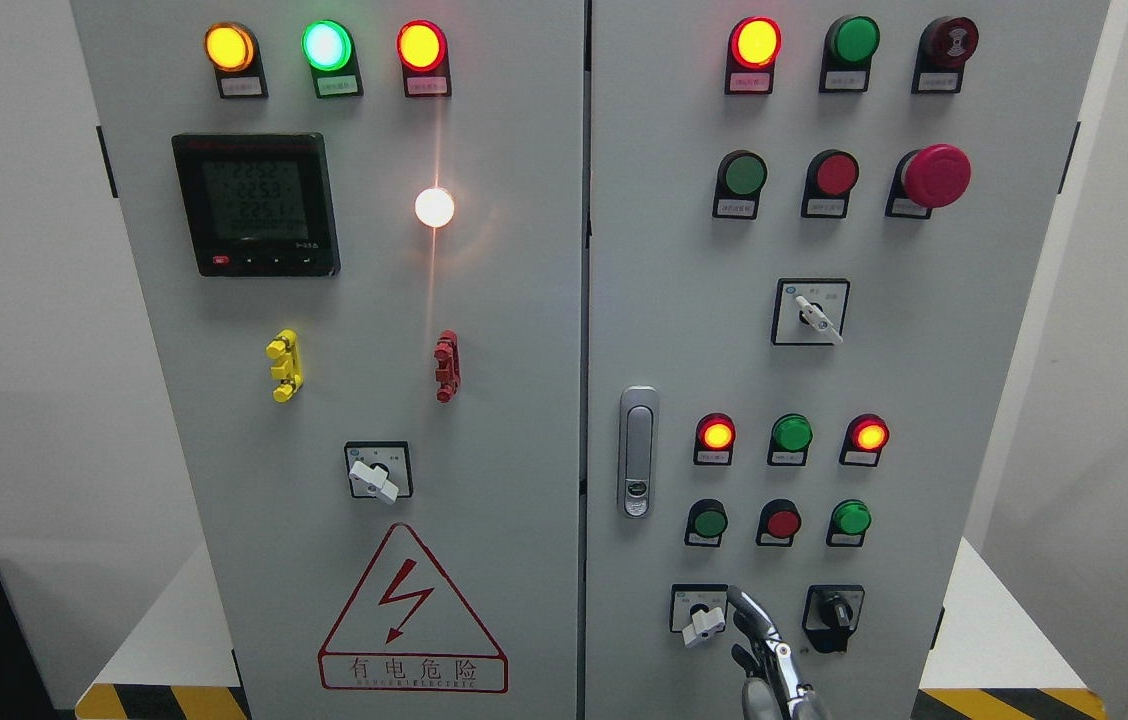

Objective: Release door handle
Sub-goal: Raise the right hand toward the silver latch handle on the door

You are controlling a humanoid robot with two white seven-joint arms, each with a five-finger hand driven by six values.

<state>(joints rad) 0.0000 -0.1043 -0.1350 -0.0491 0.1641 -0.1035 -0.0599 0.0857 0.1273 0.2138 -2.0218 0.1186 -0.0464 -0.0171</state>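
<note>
Standing closed, the grey two-door cabinet (524, 420) fills the view, so nothing inside it can be seen. Its door handle (637, 452), a slim silver lever with a lock at its lower end, sits upright on the right door just beside the centre seam, at about five o'clock from the picture's middle. No hand touches it.

Only one robot hand (769, 660) shows, rising from the bottom edge at roughly five o'clock, well below the handle. Its metal fingers (752, 612) point upward, loosely extended and released, grasping nothing; the uppermost tip lies close to the white knob of a rotary switch (702, 615), though contact cannot be told. The wrist and arm are cut off by the frame, so which side the arm enters from is unclear.

Small labels under the indicator lamps (324, 45) are too tiny to read, and glare from a white lamp (434, 207) streaks the left door.
</note>
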